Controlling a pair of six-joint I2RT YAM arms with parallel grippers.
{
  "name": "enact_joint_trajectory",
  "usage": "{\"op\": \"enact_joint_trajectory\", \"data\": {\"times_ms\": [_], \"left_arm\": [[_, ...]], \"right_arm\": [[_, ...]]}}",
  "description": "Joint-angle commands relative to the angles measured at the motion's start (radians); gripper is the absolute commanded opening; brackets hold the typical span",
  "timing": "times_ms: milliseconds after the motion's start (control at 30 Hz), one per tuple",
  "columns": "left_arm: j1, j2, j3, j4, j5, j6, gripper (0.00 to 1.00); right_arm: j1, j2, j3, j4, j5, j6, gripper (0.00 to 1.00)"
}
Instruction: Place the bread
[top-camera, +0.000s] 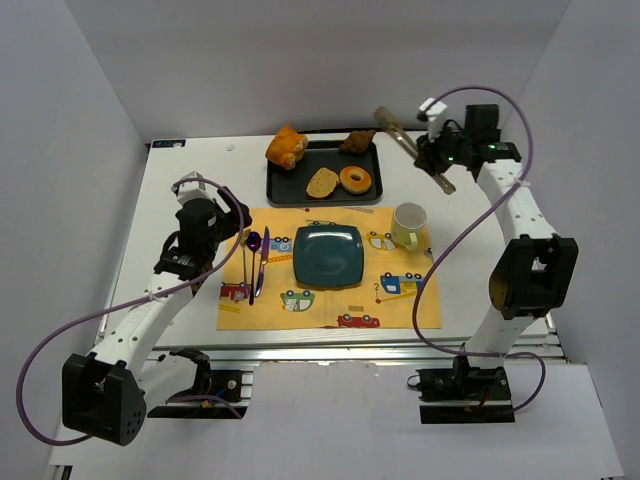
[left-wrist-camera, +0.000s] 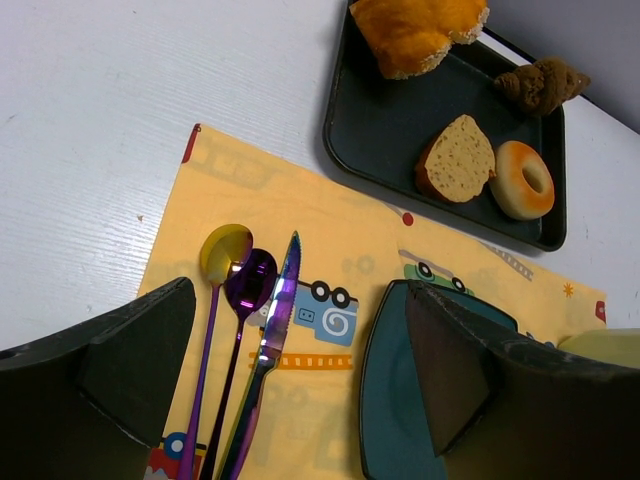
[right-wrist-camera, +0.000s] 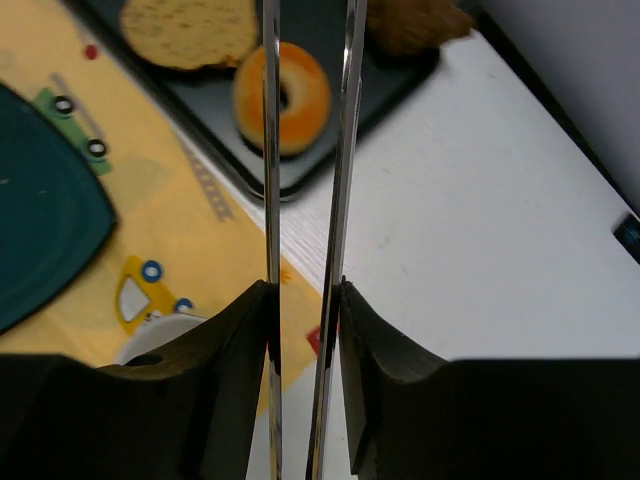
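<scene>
Right wrist view: tongs (right-wrist-camera: 268, 150) clamped in the right gripper (right-wrist-camera: 305, 290), arms narrowly apart with nothing between, pointing over the bread (right-wrist-camera: 282, 97) lying in a corner of the tray (right-wrist-camera: 205, 100), just beside the flat slice (right-wrist-camera: 185, 30). Probable failures: smooth thin arms sliding off the rounded ring, or too narrow a gap shoving it against the slice. Later, possibly, a loose pinch dropping it onto the mat short of the plate (right-wrist-camera: 40, 200).
</scene>
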Motion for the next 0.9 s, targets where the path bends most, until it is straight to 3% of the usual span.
{"op": "enact_joint_trajectory", "data": {"times_ms": [0,233,600,867], "left_arm": [[0.007,-0.035,0.029,-0.015,0.010,-0.011,0.94],[0.007,-0.061,0.020,-0.027,0.002,-0.025,0.94],[0.007,-0.044,0.024,-0.015,0.013,-0.031,0.94],[0.007,-0.054,0.014,-0.017,0.013,-0.034,0.94]], "right_arm": [[0.099,0.024,0.036,-0.097,0.002,-0.109,0.38],[0.194,0.080,0.141,-0.137,0.100,-0.146,0.41],[0.268,0.117,0.129,-0.190,0.229,-0.190,0.45],[0.286,0.168,0.124,-0.167,0.294,-0.135,0.48]]}}
